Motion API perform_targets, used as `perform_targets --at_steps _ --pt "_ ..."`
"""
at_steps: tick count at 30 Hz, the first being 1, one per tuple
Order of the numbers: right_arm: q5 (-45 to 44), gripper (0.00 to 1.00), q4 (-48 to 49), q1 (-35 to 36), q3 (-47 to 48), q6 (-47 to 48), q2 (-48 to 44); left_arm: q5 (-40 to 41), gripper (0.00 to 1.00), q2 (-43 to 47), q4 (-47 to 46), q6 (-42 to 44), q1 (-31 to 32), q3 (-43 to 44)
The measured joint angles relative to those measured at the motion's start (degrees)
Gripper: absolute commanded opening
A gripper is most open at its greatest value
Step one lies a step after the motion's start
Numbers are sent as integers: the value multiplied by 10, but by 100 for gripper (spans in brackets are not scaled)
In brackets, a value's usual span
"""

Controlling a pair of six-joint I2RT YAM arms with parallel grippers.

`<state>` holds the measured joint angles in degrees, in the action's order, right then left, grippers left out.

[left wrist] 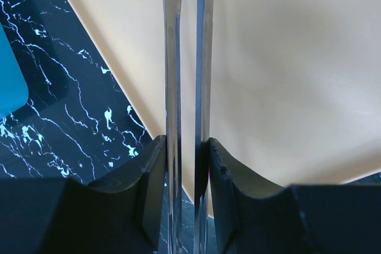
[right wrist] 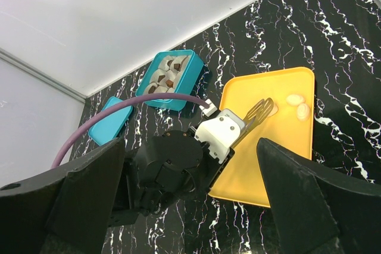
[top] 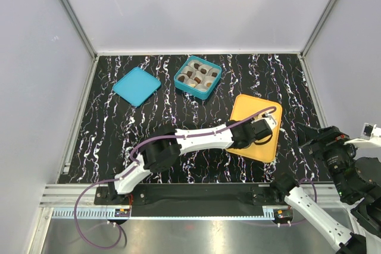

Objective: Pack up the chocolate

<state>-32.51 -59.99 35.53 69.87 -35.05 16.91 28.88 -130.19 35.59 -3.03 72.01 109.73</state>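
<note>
Step in hand: I judge this to be a pick from the tray, ahead of a transfer to the box.
Left gripper: clamped on the handle of the tongs. Both blades run forward between the pads.
Tongs: blades slightly apart, with nothing visible between them in the left wrist view. The tips hang over the tray.
Right gripper: jaws spread wide and holding nothing. I have it parked at the near right corner of the desk.
Chocolate: two pale pieces lie on the tray near its far right corner. A possible third sits under the tong tips, but I cannot tell. Dark pieces sit in paper cups in the box.
Tray: right of centre on the desk, under the left arm.
Box: middle of the far edge, open. Some cups look unfilled, but I cannot count them.
Lid: flat on the desk to the left of the box, near the far edge and apart from the box.
Next move: I would bring the tips down astride one pale piece and squeeze lightly. Then I would lift it and swing it toward the far edge, to a free cup.
Caution: a hard pinch could flick the piece off the smooth tray.
</note>
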Motion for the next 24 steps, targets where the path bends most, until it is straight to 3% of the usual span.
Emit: perform_targets --at_steps 24 --pt "0 100 0 0 0 0 0 16 36 63 26 -1 -1 0"
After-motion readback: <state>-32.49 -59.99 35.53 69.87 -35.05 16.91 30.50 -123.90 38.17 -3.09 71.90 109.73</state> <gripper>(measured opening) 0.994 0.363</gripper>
